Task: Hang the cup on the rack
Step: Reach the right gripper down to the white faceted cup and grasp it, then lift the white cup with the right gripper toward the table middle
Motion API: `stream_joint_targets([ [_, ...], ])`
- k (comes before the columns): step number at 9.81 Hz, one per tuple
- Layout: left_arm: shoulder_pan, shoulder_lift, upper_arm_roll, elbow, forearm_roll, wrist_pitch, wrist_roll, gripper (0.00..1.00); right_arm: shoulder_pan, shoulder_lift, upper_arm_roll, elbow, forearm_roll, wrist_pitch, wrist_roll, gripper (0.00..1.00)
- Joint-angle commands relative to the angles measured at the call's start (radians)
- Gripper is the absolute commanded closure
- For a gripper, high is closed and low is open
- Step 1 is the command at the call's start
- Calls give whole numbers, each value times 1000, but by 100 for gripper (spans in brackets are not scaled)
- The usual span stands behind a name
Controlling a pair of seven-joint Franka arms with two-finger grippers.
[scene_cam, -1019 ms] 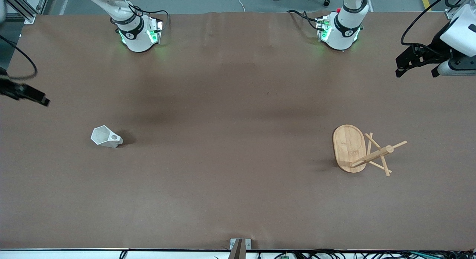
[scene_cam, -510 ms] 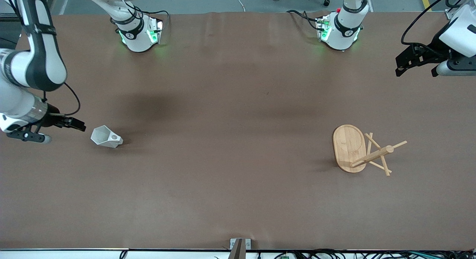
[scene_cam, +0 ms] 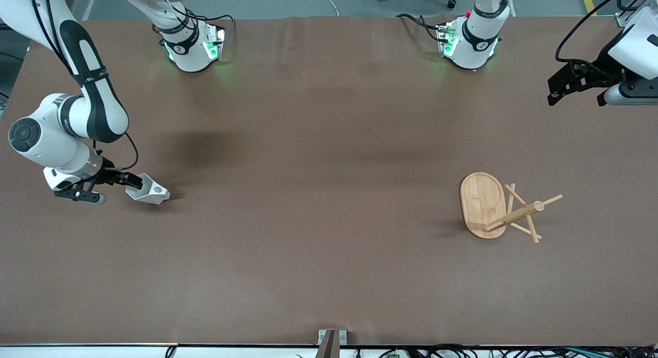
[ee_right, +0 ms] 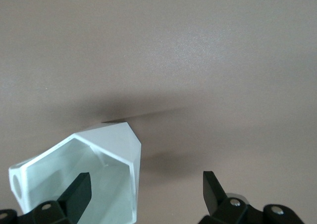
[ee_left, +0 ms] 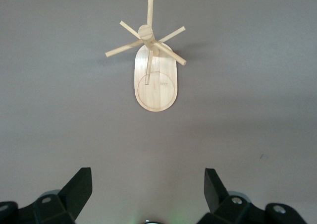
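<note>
The white faceted cup [scene_cam: 150,193] lies on its side on the brown table, toward the right arm's end. My right gripper [scene_cam: 131,181] is open, low at the cup's open mouth. In the right wrist view one fingertip [ee_right: 80,183] sits in front of the cup's hollow inside [ee_right: 59,177], and the rim wall is between the two fingers of the right gripper [ee_right: 145,184]. The bamboo rack [scene_cam: 480,201] stands on its oval base toward the left arm's end. My left gripper [scene_cam: 574,86] waits open and empty, high over that end. The rack [ee_left: 154,83] shows well ahead of the left gripper [ee_left: 147,178].
The two arm bases [scene_cam: 191,44] [scene_cam: 470,41] stand along the table's edge farthest from the front camera. A small metal bracket [scene_cam: 331,337] sits at the edge nearest that camera. Bare brown table lies between cup and rack.
The right arm has swung in from the table's end and come down to the cup's mouth. The cup, the rack and the left arm have not moved.
</note>
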State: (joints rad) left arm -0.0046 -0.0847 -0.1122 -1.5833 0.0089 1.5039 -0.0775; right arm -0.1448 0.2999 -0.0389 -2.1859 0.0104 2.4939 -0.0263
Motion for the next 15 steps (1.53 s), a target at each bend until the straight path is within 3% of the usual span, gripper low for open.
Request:
stream_joint_targets([
  [1, 6, 6, 0, -23, 2, -10, 57, 0, -10, 15, 11, -3, -9, 36, -11, 14],
  [5, 6, 6, 2, -21, -7, -8, 45, 0, -9, 33, 13, -5, -7, 49, -14, 47],
  [8, 33, 6, 3, -3, -7, -8, 50, 0, -10, 41, 14, -3, -7, 46, -12, 92],
  [9, 38, 13, 3, -1, -7, -7, 56, 0, -10, 41, 13, 1, -7, 42, -14, 100],
  [12, 37, 42, 2, 37, -7, -4, 61, 0, -10, 24, 14, 58, -7, -59, -122, 100],
  [14, 34, 42, 0, 37, -9, -5, 68, 0, -1, -10, 48, 206, 12, -253, -135, 100],
  [15, 31, 42, -6, 37, -10, -5, 73, 0, -1, -8, 66, 310, 64, -362, -139, 100],
])
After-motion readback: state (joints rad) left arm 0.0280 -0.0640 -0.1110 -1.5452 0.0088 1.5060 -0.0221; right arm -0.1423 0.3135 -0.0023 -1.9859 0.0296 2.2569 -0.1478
